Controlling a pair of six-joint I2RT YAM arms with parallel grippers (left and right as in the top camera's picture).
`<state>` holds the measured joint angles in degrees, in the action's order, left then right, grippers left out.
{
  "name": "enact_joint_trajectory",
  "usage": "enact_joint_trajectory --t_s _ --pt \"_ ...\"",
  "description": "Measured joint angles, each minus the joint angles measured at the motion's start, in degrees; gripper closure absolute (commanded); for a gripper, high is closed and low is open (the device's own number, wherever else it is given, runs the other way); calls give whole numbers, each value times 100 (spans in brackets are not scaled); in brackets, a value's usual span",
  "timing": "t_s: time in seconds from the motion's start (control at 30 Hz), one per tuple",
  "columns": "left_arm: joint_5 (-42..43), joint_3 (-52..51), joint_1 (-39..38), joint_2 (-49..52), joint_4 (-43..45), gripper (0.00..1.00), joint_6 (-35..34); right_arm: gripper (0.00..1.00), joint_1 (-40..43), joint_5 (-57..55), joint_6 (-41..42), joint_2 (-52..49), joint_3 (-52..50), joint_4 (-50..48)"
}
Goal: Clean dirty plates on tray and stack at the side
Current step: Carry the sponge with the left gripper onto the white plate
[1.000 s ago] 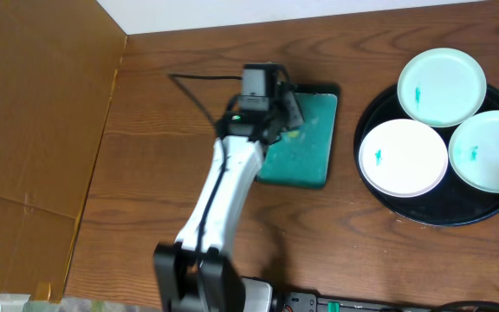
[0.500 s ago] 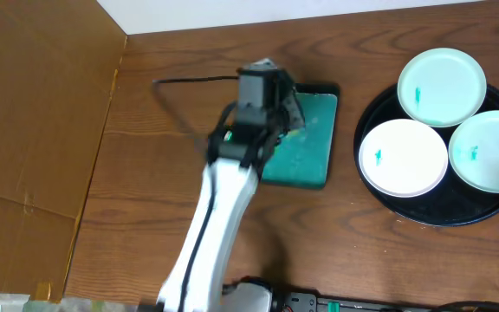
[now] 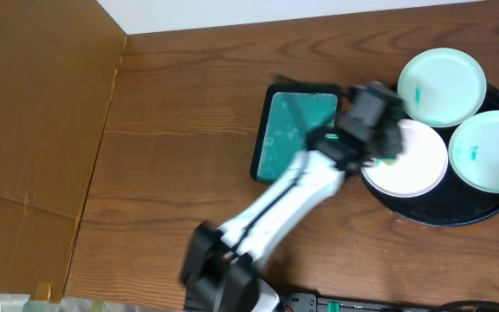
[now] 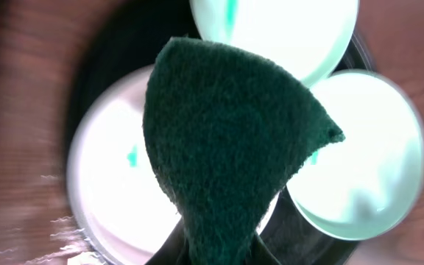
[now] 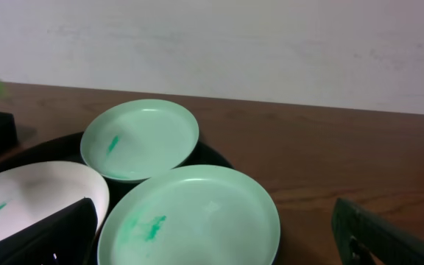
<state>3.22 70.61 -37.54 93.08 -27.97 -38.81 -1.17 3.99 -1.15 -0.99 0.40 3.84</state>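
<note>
Your left gripper [image 4: 221, 254] pinches a coarse, fibrous dark-green scouring pad [image 4: 227, 140] that projects ahead of its jaws. Your right gripper [image 5: 223, 239] has its jaws spread, with smooth round plates [image 5: 190, 213] on the glossy black tray [image 3: 440, 211] ahead of them.

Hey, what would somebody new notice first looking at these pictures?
The white left arm reaches across the table, its gripper clamping a dark green scouring pad over the whitest plate. Three pale plates, each with a teal smear, crowd the glossy black tray at the right edge, with a smaller teal tray beside it.
</note>
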Motion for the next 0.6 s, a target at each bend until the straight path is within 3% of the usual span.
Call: enact_joint_trajectory --t_s 0.27,0.4,0.43,0.47,0.5,0.6 --pt "-898 0 -664 1185 247 92 -951 1 0 2 0 0 0 0" --pt "-1165 0 -645 1502 400 84 -1294 1 0 0 0 0 0 0" --pt "-1200 0 -645 1558 457 76 -1349 1 0 0 0 0 0 0" --pt "-1224 0 -645 1600 476 54 -1379 1 0 0 0 0 0 0" --pt "-1237 0 -645 1635 503 43 -1412 1 0 2 0 0 0 0" --pt "-1237 0 -649 1617 590 37 -1421 1 0 0 0 0 0 0"
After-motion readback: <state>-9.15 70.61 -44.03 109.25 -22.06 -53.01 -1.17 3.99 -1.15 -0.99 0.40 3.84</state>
